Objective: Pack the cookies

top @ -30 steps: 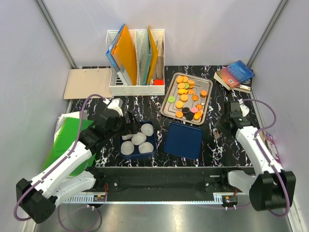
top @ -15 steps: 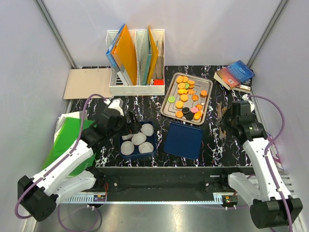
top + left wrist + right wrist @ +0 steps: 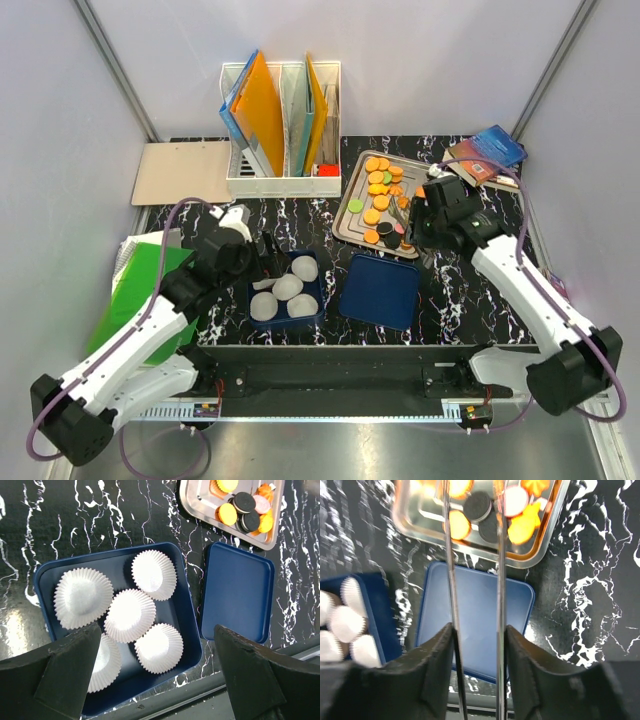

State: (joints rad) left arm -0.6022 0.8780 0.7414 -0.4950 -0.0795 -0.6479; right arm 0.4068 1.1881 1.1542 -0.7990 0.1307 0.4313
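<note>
The cookies are small orange, black, green and pink discs on a metal tray at centre back. My right gripper is shut on metal tongs, whose two blades reach over the near cookies on the tray. The tongs' tips stand apart and hold nothing that I can see. My left gripper is open and empty above a blue box with several white paper cups. The blue lid lies beside the box.
A white file organizer with folders stands at the back. Books lie at the back right, a brown clipboard at the back left, and a green folder at the left edge.
My right arm has swung from the table's right side leftward to the tray, bringing the tongs over the cookies. My left arm has barely moved.
</note>
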